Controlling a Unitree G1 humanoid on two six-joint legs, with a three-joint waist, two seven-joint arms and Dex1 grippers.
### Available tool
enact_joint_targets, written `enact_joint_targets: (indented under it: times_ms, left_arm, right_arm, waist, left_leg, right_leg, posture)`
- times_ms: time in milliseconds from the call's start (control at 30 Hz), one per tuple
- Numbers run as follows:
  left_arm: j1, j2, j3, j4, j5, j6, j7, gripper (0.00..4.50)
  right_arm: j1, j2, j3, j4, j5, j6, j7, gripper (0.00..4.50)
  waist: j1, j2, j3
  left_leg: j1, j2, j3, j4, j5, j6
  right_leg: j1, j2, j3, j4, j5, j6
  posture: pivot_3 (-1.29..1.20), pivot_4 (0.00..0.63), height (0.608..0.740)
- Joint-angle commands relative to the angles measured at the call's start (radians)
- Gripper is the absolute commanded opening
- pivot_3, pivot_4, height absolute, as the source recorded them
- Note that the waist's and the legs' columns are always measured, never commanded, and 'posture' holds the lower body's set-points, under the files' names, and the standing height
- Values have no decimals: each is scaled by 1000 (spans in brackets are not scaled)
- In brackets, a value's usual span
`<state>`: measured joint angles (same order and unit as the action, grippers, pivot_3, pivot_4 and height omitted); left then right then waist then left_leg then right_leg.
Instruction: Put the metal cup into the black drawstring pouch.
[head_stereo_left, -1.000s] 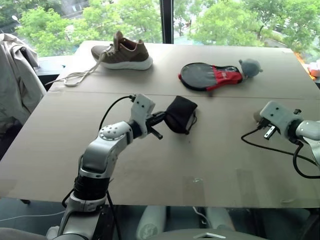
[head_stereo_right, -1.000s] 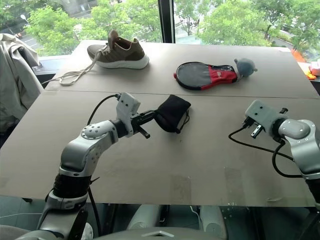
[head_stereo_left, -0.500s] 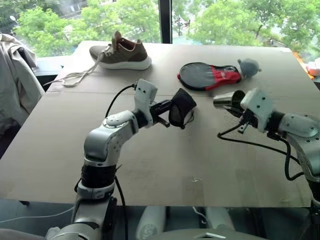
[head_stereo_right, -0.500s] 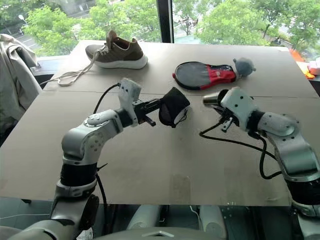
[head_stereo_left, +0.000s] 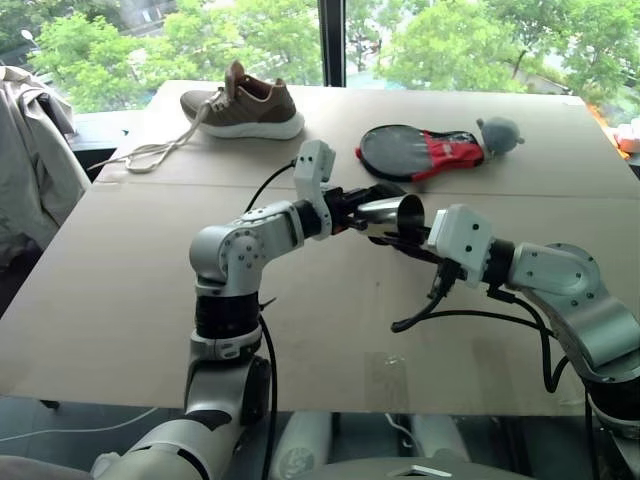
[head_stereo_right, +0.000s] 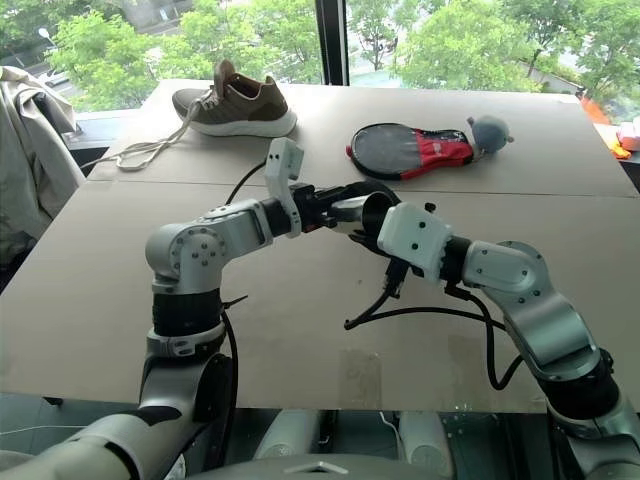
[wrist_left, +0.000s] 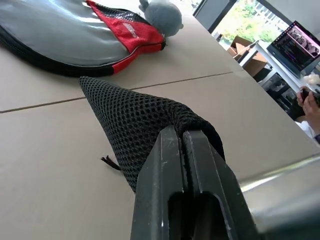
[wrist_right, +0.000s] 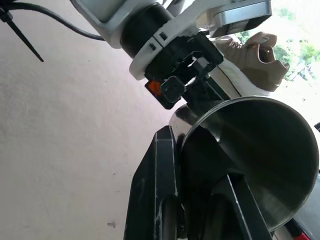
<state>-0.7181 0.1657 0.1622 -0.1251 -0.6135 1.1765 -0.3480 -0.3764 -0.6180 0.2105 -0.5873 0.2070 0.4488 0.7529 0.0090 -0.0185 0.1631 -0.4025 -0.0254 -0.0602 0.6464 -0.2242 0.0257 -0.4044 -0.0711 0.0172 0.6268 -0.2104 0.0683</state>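
Above the tabletop's (head_stereo_left: 120, 300) middle, we see the left gripper (wrist_left: 184, 136) clenched on the black pouch (wrist_left: 135, 120) while the right gripper (wrist_right: 192, 165) grasps the metal cup (head_stereo_left: 392, 213), touching the pouch.

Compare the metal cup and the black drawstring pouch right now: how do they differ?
The metal cup is rigid, shiny steel; the black drawstring pouch is soft black mesh. The cup's rim is pinched by the right claw; the pouch's fabric by the left claw. Both are held above the table, close together.
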Motion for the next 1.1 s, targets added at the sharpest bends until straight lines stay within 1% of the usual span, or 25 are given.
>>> enact_joint_targets:
  times_ms: [33, 133, 267, 367, 433, 500, 567, 633, 733, 833, 900, 1000, 1100]
  left_arm:
    - [-30, -12, 22, -34, -47, 21, 10, 0]
    - [-15, -4, 22, -61, -69, 41, 5, 0]
    - [4, 5, 20, -86, -97, 63, 1, 0]
    - [6, -25, 58, -92, -156, 111, 13, 0]
    - [-4, -53, 100, -88, -205, 140, 26, 0]
    - [-8, -69, 128, -91, -249, 170, 35, 0]
    - [-3, -72, 135, -89, -263, 184, 47, 0]
    - [-1, -65, 130, -87, -270, 185, 48, 0]
    - [-8, -54, 126, -78, -284, 178, 37, 0]
    - [-12, -29, 105, -77, -298, 152, -11, 0]
    - [-11, -14, 89, -80, -307, 141, -46, 0]
    - [-7, -5, 77, -80, -317, 139, -64, 0]
    - [7, 7, 56, -96, -329, 143, -86, 0]
  right_arm:
    - [-5, 4, 26, 14, -69, -13, -41, 61]
    - [-4, 18, 30, 59, -137, 6, -101, 61]
    - [-2, 62, 11, 85, -169, 39, -171, 61]
    - [0, 111, 11, 96, -188, 53, -226, 61]
    - [-5, 108, 35, 112, -240, 4, -244, 61]
    - [-2, 139, 59, 121, -279, -60, -282, 61]
    - [-5, 171, 76, 129, -301, -116, -305, 61]
    - [7, 156, 111, 155, -344, -178, -287, 61]
    - [35, 98, 152, 214, -416, -295, -258, 61]
    - [25, 16, 201, 297, -545, -454, -261, 61]
    - [11, -12, 219, 349, -608, -533, -274, 61]
    - [-27, -30, 234, 403, -700, -633, -300, 61]
    - [-56, -18, 238, 438, -762, -679, -313, 61]
  waist:
    - [1, 0, 0]
    - [2, 0, 0]
    - [2, 0, 0]
    - [1, 0, 0]
    - [3, 0, 0]
    - [2, 0, 0]
    - [-3, 0, 0]
    - [-6, 0, 0]
    - [-8, 0, 0]
    - [-12, 0, 0]
    - [-17, 0, 0]
    - [-23, 0, 0]
    - [-23, 0, 0]
  left_leg:
    - [0, 0, 0, 0, 0, 0]
    - [0, 0, 0, 0, 0, 0]
    - [0, 0, 0, 0, 1, -1]
    - [0, 0, 0, -1, 1, -2]
    - [0, 0, 0, -1, 1, -2]
    - [0, 0, 0, -1, 1, -2]
    - [0, -1, 1, -1, 1, -2]
    - [0, 0, 1, -1, 1, -2]
    - [0, -1, 1, -1, 2, -5]
    - [0, -1, 2, -1, 2, -5]
    - [0, -1, 2, -1, 2, -5]
    - [1, -1, 2, -1, 2, -5]
    - [1, -1, 2, -3, 3, -5]
  right_leg:
    - [0, 0, 0, 0, 0, 0]
    - [0, 0, 0, 0, 0, 0]
    - [0, 0, 0, 0, 0, 0]
    - [-1, 0, 1, 0, 0, 0]
    - [-1, 0, 1, 0, 0, 0]
    - [-1, 0, 1, 0, 0, 0]
    - [-1, 0, 1, 0, 0, 0]
    - [-1, 0, 1, 0, 0, 0]
    - [-1, 0, 1, 0, 0, 0]
    - [-1, 0, 2, 0, 0, 0]
    - [-1, 0, 2, 0, 0, 0]
    - [-1, 0, 2, 0, 0, 0]
    - [-1, 0, 2, 0, 0, 0]
  posture:
    - [0, 150, 740]
    - [0, 150, 740]
    - [0, 150, 740]
    - [0, 150, 740]
    - [0, 150, 740]
    - [0, 150, 740]
    - [0, 150, 740]
    - [0, 150, 740]
    - [0, 150, 740]
    - [0, 150, 740]
    - [0, 150, 740]
    - [0, 150, 740]
    - [0, 150, 740]
